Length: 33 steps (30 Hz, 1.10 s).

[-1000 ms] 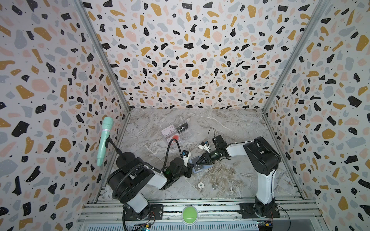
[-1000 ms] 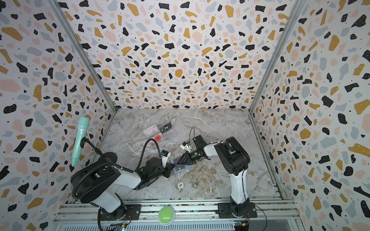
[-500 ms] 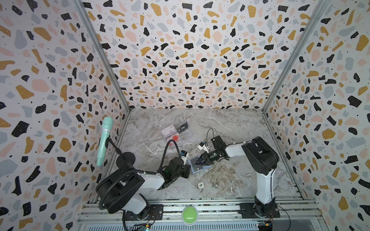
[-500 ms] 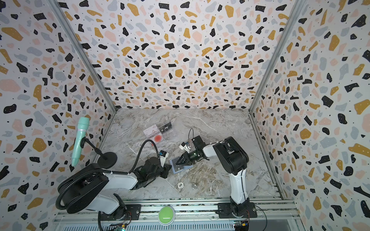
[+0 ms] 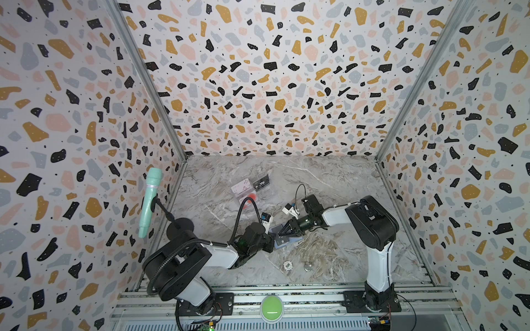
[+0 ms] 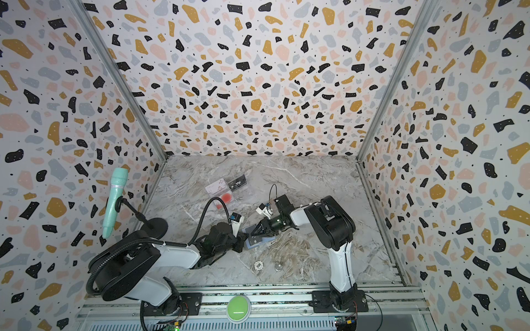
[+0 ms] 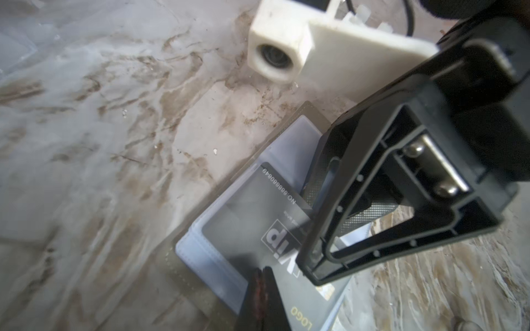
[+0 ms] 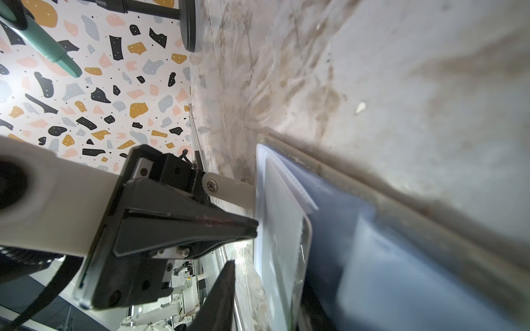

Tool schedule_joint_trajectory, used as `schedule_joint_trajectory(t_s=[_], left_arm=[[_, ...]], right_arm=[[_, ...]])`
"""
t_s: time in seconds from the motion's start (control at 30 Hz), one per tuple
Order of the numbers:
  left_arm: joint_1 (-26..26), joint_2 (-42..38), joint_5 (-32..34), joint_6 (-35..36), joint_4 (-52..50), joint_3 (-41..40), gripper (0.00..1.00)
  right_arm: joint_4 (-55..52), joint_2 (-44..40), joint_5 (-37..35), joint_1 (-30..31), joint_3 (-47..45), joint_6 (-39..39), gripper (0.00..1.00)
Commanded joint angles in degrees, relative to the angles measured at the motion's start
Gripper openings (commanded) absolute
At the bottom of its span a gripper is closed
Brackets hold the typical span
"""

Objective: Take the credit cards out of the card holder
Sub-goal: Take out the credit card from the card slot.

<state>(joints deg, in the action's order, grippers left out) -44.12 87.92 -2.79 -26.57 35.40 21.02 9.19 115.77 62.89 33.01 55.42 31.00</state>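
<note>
The card holder (image 5: 284, 243) (image 6: 259, 243) lies open on the marble floor, pale blue inside (image 7: 200, 249), taupe rim (image 8: 344, 177). A black "VIP" credit card (image 7: 252, 223) sits half out of its sleeve. My left gripper (image 5: 271, 242) (image 7: 262, 275) is shut, its tip pressing on the holder beside that card. My right gripper (image 5: 282, 234) (image 7: 308, 266) (image 8: 266, 275) stands partly open, jaws either side of the sleeve edge with the card. Farther back lie a white-pinkish card (image 5: 240, 187), another black VIP card (image 5: 261, 182) and a red-circle card (image 5: 251, 197).
A clear plastic tray (image 5: 265, 193) holds the far cards. A teal microphone (image 5: 149, 200) on a black stand is at the left wall. A poker chip (image 5: 287, 265) and a coin (image 5: 307, 268) lie near the front. A green button (image 5: 271, 306) sits on the front rail.
My right gripper has slid a little left over the card holder and its jaws have widened slightly. My left arm's upper links have shifted; its shut tip stays at the holder.
</note>
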Motion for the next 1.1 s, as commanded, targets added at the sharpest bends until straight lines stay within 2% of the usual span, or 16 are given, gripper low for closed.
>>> schedule_joint_trajectory(t_s=[0.0, 0.47, 0.7, 0.93, 1.07], left_arm=[[-0.1, 1.3, -1.0, -0.1, 4.8, -0.7, 0.04], [0.0, 1.7, 0.9, -0.6, 4.2, -5.8, 0.04], [-0.1, 3.1, 1.3, -0.7, 3.9, -5.8, 0.04], [0.0, 2.9, 1.5, -0.7, 2.8, -5.1, 0.04], [0.0, 0.2, 1.0, -0.7, 0.6, -4.0, 0.04]], right_arm=[[0.4, -0.1, 0.1, 0.4, -0.7, 0.2, 0.32], [2.6, -3.1, 3.2, -1.0, -0.3, 1.5, 0.27], [3.2, -4.5, 5.7, -2.0, 0.2, 1.9, 0.26], [1.1, -4.5, 4.7, -2.7, 0.1, 0.1, 0.25], [-0.2, -3.1, 3.3, -2.6, 0.3, -1.1, 0.24]])
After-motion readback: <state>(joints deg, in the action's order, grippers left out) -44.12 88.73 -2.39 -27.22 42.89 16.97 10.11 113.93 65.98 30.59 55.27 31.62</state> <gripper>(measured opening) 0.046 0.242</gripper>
